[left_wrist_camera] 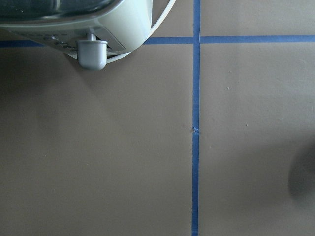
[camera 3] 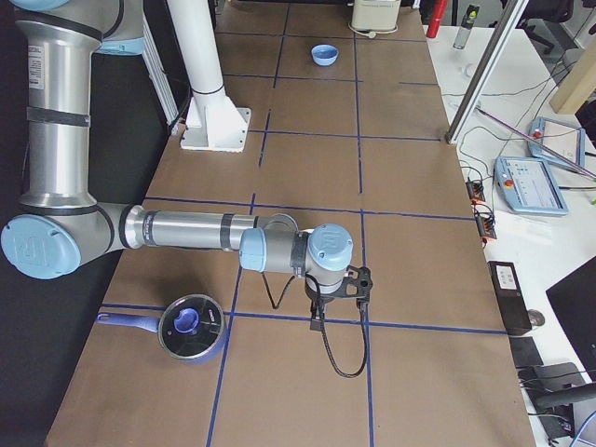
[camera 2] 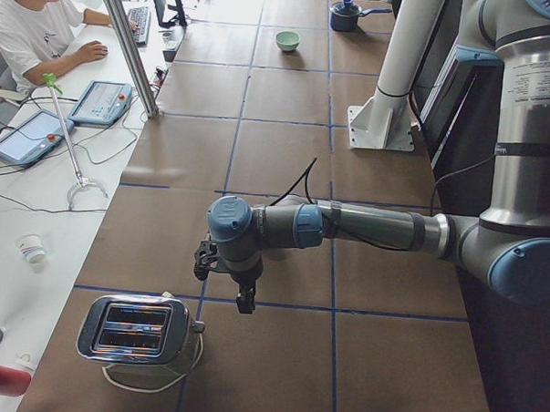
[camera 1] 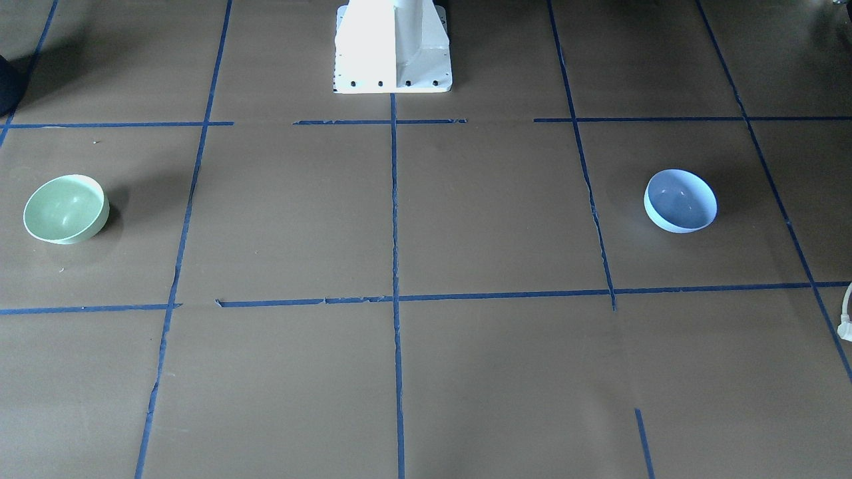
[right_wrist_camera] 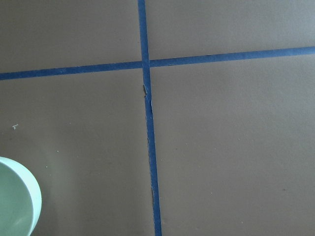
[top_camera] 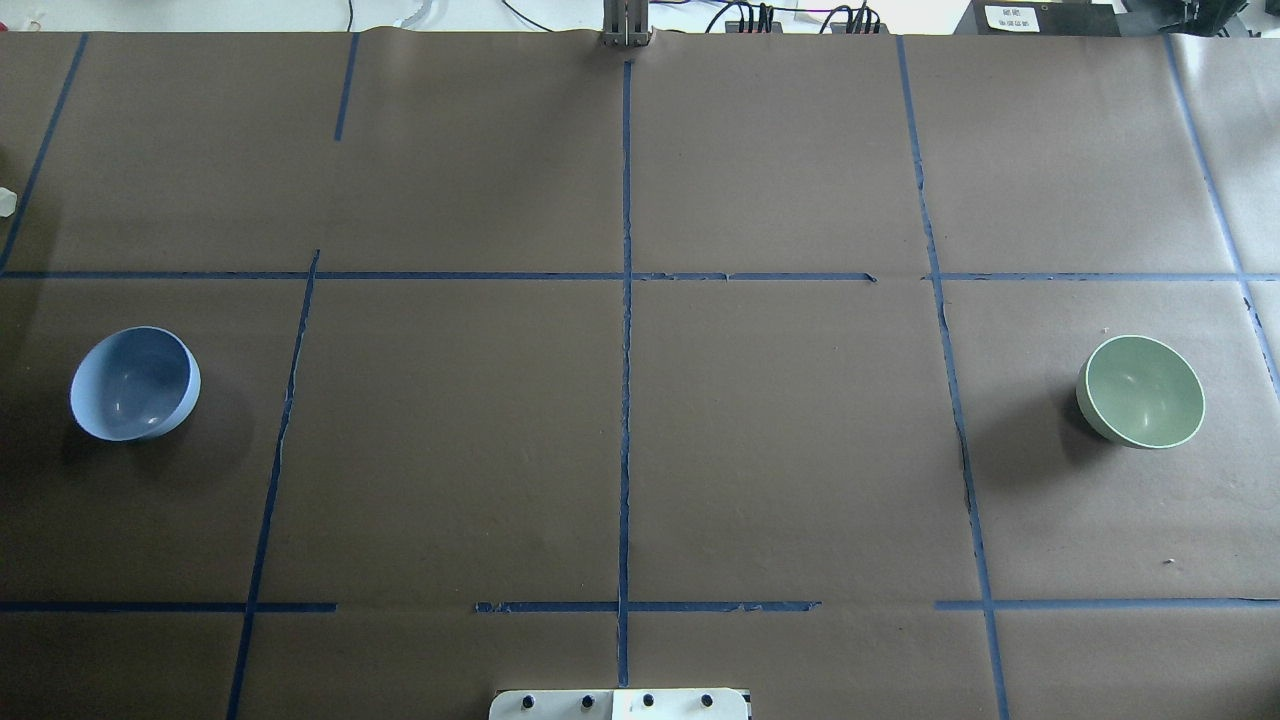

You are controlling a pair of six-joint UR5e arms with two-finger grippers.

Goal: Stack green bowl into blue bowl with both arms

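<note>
Green bowl upright on right side, blue bowl on left, well apart. Left gripper, right gripper: open, empty.

Toaster, lidded blue pot, seated operator

The green bowl, pale mint and glossy, is seen upright, mouth up, on the brown table at the robot's right. The blue bowl, pale periwinkle with a lighter rim and of like size, is seen upright at the robot's left, well apart from it. The left arm and the right arm are each stretched low over a table end, outside the overhead view; their jaws stand wide open and empty.
</note>
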